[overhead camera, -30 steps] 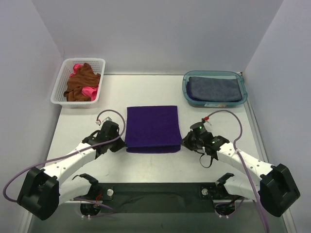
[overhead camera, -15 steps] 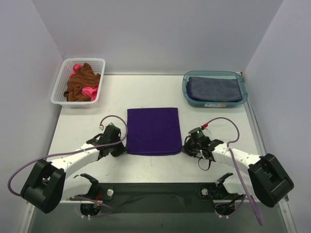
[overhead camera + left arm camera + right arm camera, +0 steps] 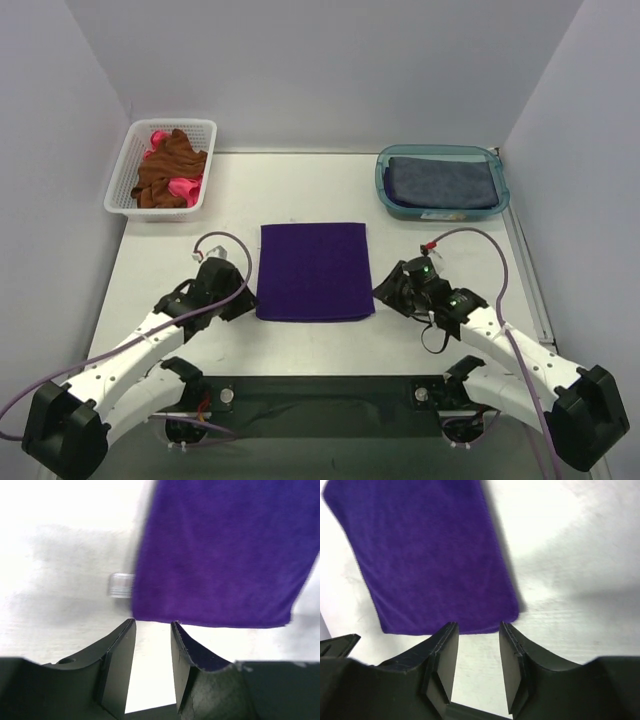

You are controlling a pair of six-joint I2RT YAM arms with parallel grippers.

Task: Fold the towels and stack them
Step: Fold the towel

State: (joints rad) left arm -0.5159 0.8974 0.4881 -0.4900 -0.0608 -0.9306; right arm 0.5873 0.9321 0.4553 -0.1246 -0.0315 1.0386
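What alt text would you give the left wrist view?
A deep purple towel lies flat on the white table, filling the upper right of the frame. Below it, the left pincer stands open and empty, its two black fingertips at the towel's near edge by its left corner.

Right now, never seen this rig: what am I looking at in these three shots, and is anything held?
Two robot arms are bolted at the near edge of a table. The overhead picture looks down from behind them. The other two come from a camera on each wrist, with that hand's two black fingers at the bottom. A purple towel lies flat in the middle. The left hand and right hand sit beside its near corners, both open, holding nothing. Far left, a white basket holds crumpled brown and pink towels; far right, a teal tub holds a blue-grey towel.
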